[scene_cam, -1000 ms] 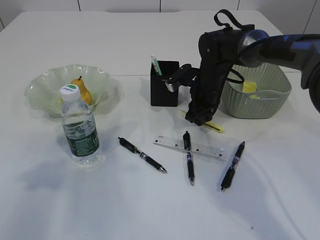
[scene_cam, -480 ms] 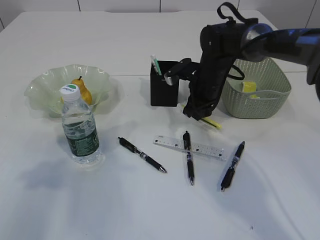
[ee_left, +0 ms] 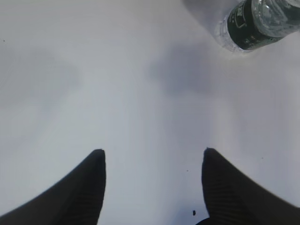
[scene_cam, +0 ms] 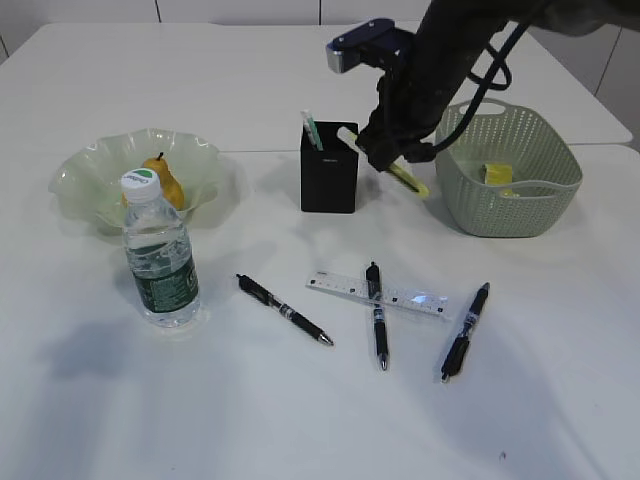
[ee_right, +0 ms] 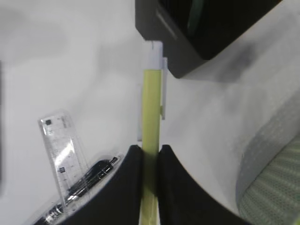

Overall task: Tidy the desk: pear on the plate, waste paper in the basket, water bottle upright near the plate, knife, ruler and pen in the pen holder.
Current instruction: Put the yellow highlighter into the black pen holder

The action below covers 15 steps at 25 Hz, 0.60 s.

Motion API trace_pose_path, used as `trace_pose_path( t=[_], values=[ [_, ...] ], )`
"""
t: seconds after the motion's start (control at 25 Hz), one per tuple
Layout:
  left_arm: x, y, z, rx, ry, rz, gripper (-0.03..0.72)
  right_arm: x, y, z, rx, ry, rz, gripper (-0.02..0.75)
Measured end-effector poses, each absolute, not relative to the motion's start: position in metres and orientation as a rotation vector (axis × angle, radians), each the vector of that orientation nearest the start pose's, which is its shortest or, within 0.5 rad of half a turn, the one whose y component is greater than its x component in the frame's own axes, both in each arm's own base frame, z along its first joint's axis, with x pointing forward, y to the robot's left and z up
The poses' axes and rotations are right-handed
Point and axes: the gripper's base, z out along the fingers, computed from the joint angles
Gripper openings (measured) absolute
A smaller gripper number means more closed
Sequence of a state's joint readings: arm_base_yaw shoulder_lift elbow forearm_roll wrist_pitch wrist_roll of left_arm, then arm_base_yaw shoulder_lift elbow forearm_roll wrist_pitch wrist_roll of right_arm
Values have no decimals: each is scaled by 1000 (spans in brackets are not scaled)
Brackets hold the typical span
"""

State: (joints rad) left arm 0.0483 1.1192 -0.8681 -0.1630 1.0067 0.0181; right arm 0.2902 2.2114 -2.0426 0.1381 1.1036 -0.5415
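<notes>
Carrying the knife (ee_right: 151,140), pinched in my right gripper (scene_cam: 385,150) just right of the holder (scene_cam: 329,166) and above its rim, I am judging that tipping its white end into the opening comes next.

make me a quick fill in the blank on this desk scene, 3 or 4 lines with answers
1. The right gripper is shut on a yellow-green ____ above the pen holder.
2. The pear lies in the ____.
3. The waste paper sits inside the ____.
4. One black pen lies across the ____.

Missing words: knife; plate; basket; ruler
</notes>
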Motion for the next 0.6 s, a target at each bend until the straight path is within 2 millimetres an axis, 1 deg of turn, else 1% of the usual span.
trace_pose_path(
  t=[0.12, 0.24, 0.4, 0.6],
  values=[
    [198, -3, 292, -122, 2728, -194, 456, 458, 150, 273, -1015, 2442, 128, 45],
    [198, -3, 292, -122, 2728, -194, 456, 458, 152, 289, -965, 2361, 147, 45],
    [198, -3, 292, -122, 2728, -194, 456, 462, 158, 296, -886, 2283, 221, 45],
    [198, -3, 292, -122, 2728, -194, 456, 479, 163, 296, -752, 2141, 245, 45]
  ],
)
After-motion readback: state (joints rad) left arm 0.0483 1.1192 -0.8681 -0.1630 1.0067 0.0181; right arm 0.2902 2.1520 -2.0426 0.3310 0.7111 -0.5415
